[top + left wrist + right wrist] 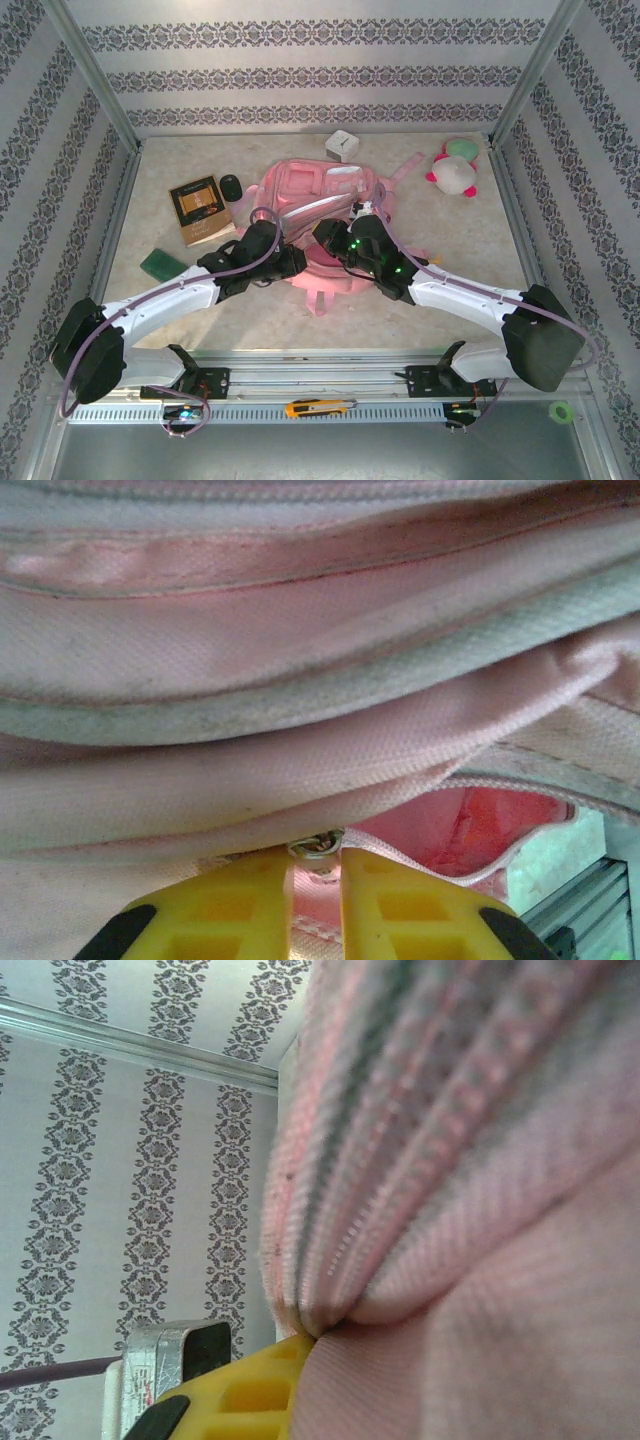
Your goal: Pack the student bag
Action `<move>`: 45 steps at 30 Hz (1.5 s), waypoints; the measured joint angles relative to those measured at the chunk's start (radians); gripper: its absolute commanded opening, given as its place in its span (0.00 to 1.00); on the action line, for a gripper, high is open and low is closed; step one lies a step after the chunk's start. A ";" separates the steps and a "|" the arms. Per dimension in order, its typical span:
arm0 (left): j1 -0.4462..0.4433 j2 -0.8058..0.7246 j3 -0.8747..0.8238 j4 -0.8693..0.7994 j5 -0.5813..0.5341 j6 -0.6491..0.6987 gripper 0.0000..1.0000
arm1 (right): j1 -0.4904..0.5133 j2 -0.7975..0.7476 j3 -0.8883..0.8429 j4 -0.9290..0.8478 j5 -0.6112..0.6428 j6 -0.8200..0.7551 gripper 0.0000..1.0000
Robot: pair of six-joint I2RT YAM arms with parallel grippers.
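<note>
The student bag [322, 192] lies flat in the middle of the table [470, 270], its pale-trimmed pockets facing up and its pink straps spread toward the far right corner. Both arms reach in over its near edge.

The left gripper [317, 885] sits at the bag's near left side. In the left wrist view its yellow fingers [235, 910] stand close together, the jaws narrowed to a slim gap. The metal zipper pull [318, 846] sits right at their tips and a strip of pale pink fabric lies between them. Just to the right of the pull the zip is parted, showing a deeper pink lining [470, 832]. Above it, folds of pink cloth and grey-white trim run across the view.

The right gripper [334, 238] rests on the bag's near middle, just beside the left one. In the right wrist view one yellow finger [245, 1395] shows at the bottom, with gathered folds of the bag pressed against its tip. The cloth hides the other finger, but the jaws are nearly shut.

Around the bag:
- A dark book [200, 210] lies to its left, with a small black object [231, 186] just beside it.
- A green item [160, 264] lies nearer the left arm.
- A white box [343, 145] sits at the bag's far edge.
- A pink-and-white plush toy [454, 168] lies well apart, at the far right.
- A yellow utility knife [318, 407] lies on the rail between the arm bases
</note>
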 measured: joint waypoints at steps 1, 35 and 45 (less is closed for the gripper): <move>0.000 0.000 -0.003 0.006 0.000 -0.007 0.16 | 0.000 0.000 0.000 0.000 0.000 0.000 0.00; 0.060 -0.120 -0.173 0.182 0.160 -0.259 0.00 | -0.012 -0.057 0.000 -0.135 -0.079 -0.178 0.00; 0.116 -0.120 -0.172 0.177 0.288 -0.239 0.15 | -0.049 -0.059 0.000 -0.179 -0.153 -0.226 0.00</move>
